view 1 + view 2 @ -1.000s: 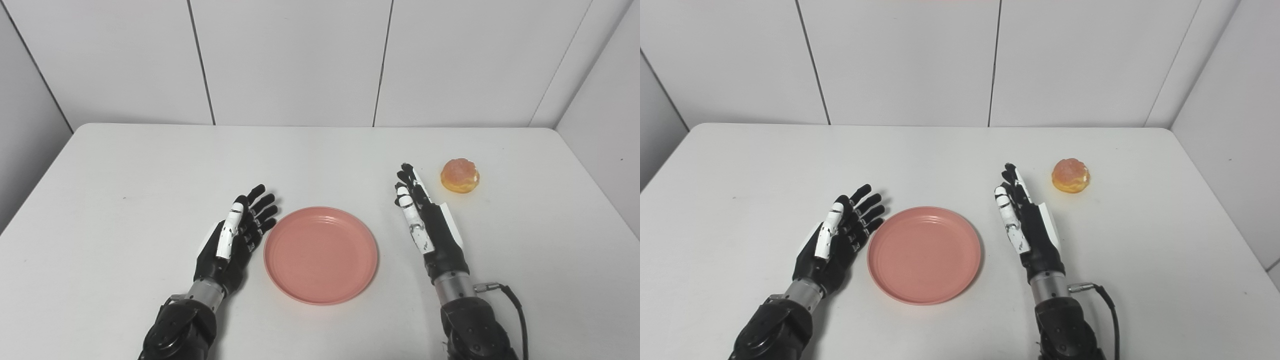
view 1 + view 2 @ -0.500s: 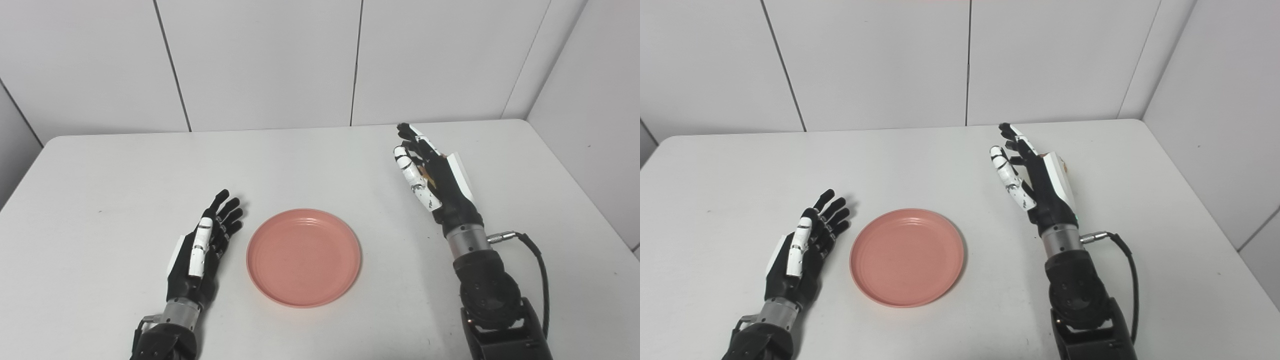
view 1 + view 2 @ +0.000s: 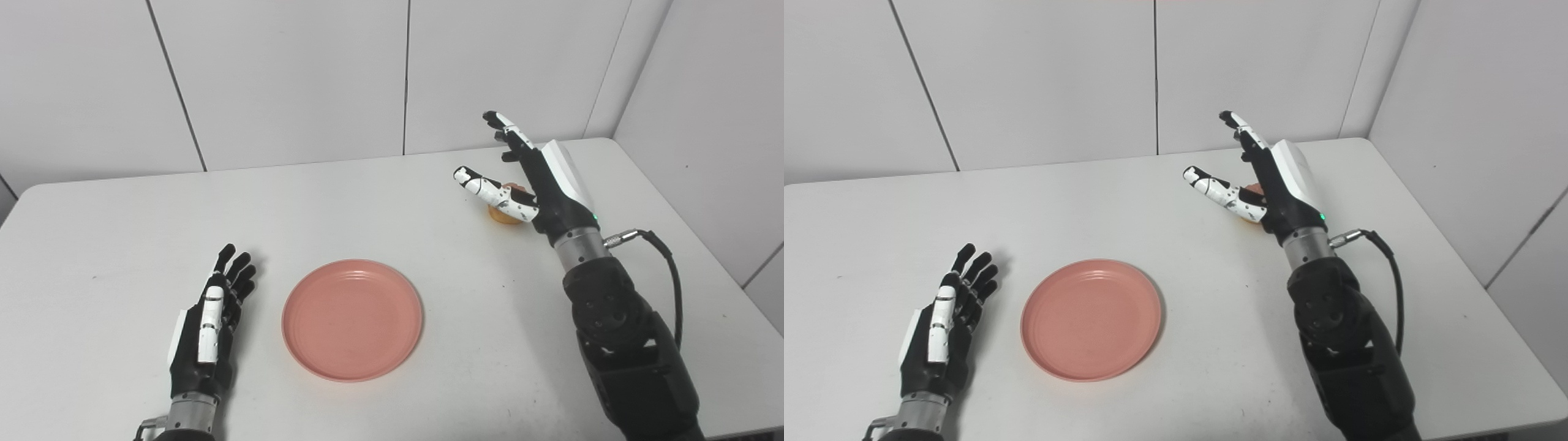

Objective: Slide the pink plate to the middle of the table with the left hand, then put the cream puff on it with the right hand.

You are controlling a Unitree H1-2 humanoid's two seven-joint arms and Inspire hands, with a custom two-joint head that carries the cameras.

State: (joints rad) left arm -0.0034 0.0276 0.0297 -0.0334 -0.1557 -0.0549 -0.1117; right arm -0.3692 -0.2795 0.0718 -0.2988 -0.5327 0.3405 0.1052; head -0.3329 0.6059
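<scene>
Above the cream puff (image 3: 507,214) the right robot hand (image 3: 539,184) hovers splayed, empty; left robot hand (image 3: 208,331) rests released beside the pink plate (image 3: 352,318).

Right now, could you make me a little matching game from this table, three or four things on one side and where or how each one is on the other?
Things:
1. pink plate
2. cream puff
3. left hand
4. right hand

States:
A. open above the cream puff
B. mostly hidden behind a hand
C. empty, mid-table
D. open, left of the plate, apart from it

Pairs: 1-C, 2-B, 3-D, 4-A
</scene>
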